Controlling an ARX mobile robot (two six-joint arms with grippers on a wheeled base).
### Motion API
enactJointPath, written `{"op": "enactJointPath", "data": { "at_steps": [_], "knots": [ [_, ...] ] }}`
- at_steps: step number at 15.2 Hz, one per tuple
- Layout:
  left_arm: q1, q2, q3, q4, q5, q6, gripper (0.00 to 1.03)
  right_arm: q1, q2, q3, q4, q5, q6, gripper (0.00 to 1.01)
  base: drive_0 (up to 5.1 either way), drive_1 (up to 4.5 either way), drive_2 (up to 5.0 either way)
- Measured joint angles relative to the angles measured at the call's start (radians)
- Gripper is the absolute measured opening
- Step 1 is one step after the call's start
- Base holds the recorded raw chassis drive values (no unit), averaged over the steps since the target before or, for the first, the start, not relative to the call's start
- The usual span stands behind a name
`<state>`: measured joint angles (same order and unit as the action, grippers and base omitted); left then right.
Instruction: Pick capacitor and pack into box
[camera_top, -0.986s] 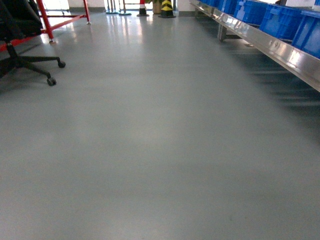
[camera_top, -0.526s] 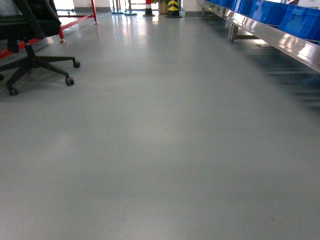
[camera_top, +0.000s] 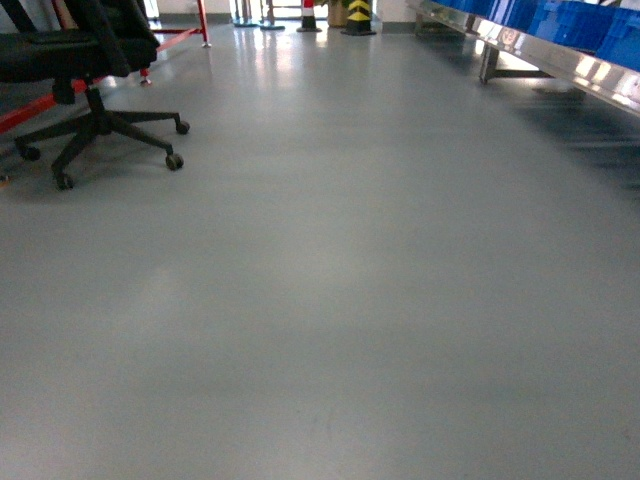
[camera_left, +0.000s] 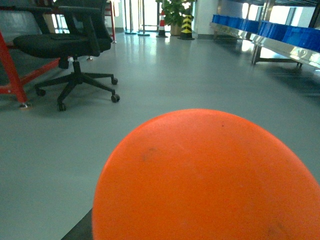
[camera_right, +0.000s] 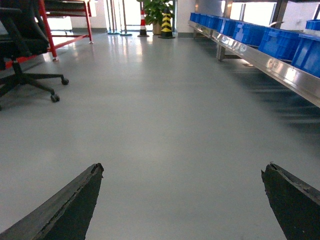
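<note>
Across the head view, pretty much nothing but grey glossy floor (camera_top: 330, 300) is seen, with a black office chair (camera_top: 90, 70) parked on its castors at the upper left, just in front of a red metal frame (camera_top: 40, 100). Along the right edge a steel rail (camera_top: 560, 65) is seen running back into the room, with blue bins (camera_top: 570, 20) lined up on top of it. A yellow-and-black striped post (camera_top: 359, 15) is spotted way at the far end, next to a red-and-white cone (camera_top: 308, 14).

No arm or hand is caught in the head view at all. The box isn't seen in any of the three views, so where it sits can't be told.

From the right wrist camera, the right hand (camera_right: 185, 200) is shown spread wide: two dark fingertips (camera_right: 75, 205) poke in at the bottom corners with bare floor between them, nothing pinched. A potted plant (camera_right: 155, 10) is visible at the far end beside the striped post.

The left wrist view is mostly blocked by a big round orange thing (camera_left: 205, 180) filling the lower half, too close to be identified. The left hand is partly closed, most likely gripping it. The chair and red frame are seen to the left above it.
</note>
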<state>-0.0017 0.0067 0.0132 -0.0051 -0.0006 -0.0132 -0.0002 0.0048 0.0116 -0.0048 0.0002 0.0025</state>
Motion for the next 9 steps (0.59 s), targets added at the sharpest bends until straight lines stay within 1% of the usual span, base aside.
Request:
{"op": "enactJointPath", "data": {
  "at_steps": [4, 9],
  "knots": [
    [0.0, 0.0, 0.0, 0.002, 0.0, 0.0, 0.44, 0.0, 0.0, 0.0, -0.002, 0.0, 0.0, 0.98, 0.0, 0.0, 0.0],
    [0.0, 0.0, 0.0, -0.003, -0.002, 0.0, 0.44, 0.0, 0.0, 0.0, 0.003, 0.0, 0.0, 0.98, -5.0, 2.48, 2.5]
  ]
}}
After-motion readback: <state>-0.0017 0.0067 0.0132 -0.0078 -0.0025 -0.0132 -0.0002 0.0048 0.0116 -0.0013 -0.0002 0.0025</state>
